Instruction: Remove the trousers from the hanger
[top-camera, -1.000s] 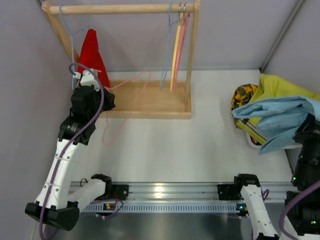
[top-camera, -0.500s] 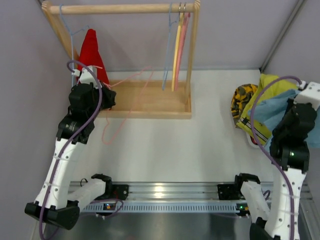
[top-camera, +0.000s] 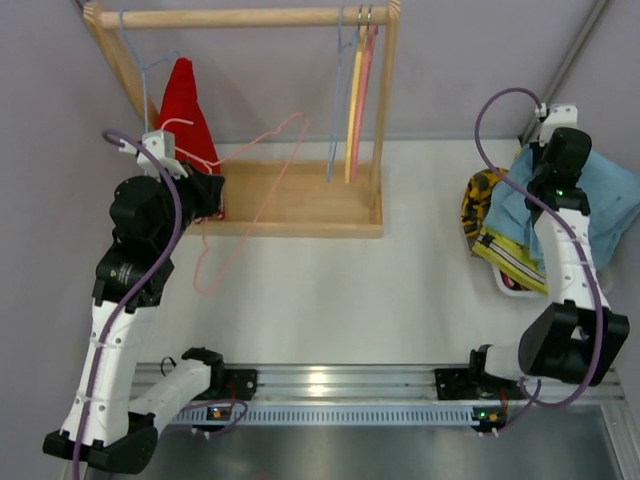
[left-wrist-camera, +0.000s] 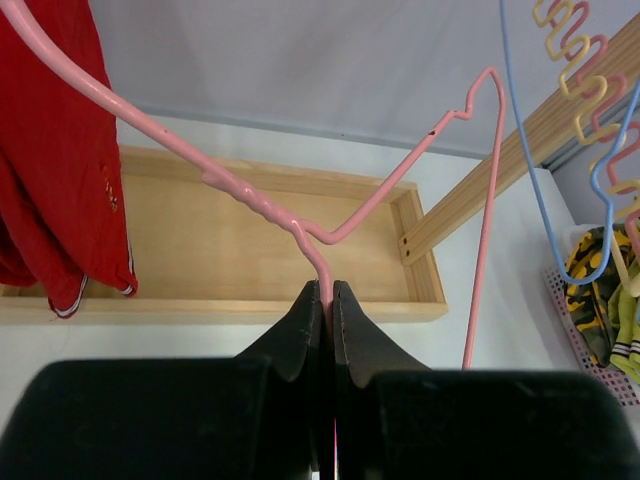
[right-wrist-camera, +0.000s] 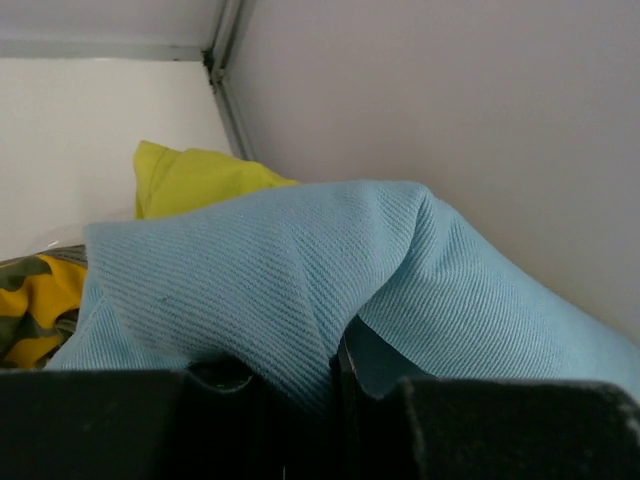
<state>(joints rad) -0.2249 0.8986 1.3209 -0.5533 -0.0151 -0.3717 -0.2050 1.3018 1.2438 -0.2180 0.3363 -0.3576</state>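
The red trousers (top-camera: 183, 100) hang from a blue hanger at the left end of the wooden rack (top-camera: 250, 17); they also show in the left wrist view (left-wrist-camera: 60, 170). My left gripper (left-wrist-camera: 328, 290) is shut on the wire of an empty pink hanger (left-wrist-camera: 400, 170), held off the rail beside the red trousers (top-camera: 262, 150). My right gripper (right-wrist-camera: 335, 365) is shut on a fold of the light blue trousers (right-wrist-camera: 250, 290), at the far right by the wall (top-camera: 610, 200). The yellow-green trousers (right-wrist-camera: 190, 180) lie under them (top-camera: 515, 260).
Yellow, pink and blue empty hangers (top-camera: 355, 100) hang at the rack's right end. The rack's wooden base tray (top-camera: 300, 200) lies below. A yellow-and-black patterned cloth (top-camera: 483, 195) sits in a white basket (left-wrist-camera: 590, 340) at the right. Grey walls close in left and right.
My right arm has swung from the near right edge back to the far right corner, carrying the light blue trousers. My left gripper has risen, lifting the pink hanger.
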